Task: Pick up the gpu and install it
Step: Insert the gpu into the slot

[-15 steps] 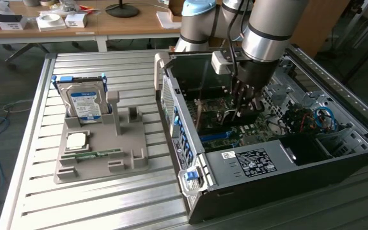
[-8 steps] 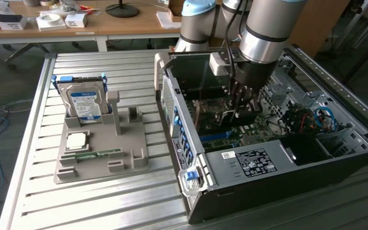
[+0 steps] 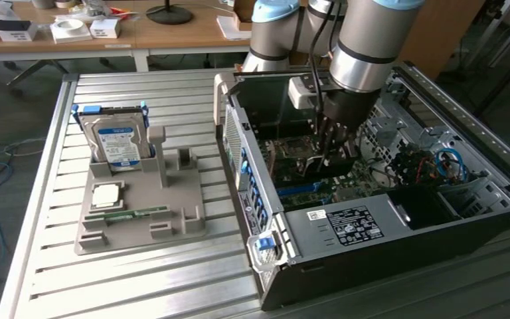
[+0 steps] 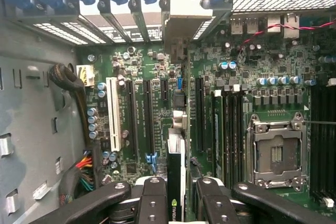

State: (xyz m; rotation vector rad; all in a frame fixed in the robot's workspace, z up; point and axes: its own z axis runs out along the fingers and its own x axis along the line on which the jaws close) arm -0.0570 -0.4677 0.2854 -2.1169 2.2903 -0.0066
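Hand (image 4: 180, 192) inside the computer case (image 3: 352, 226), pinching the graphics card (image 4: 176, 174)
Card stands edge-on over the motherboard (image 4: 236, 77) slots; in the exterior view the case sits at three o'clock from the hard drive (image 3: 117, 143).

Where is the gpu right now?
The gpu is clamped edge-on in the gripper, inside the open computer case on the exterior view's right, over the long black slots of the motherboard.
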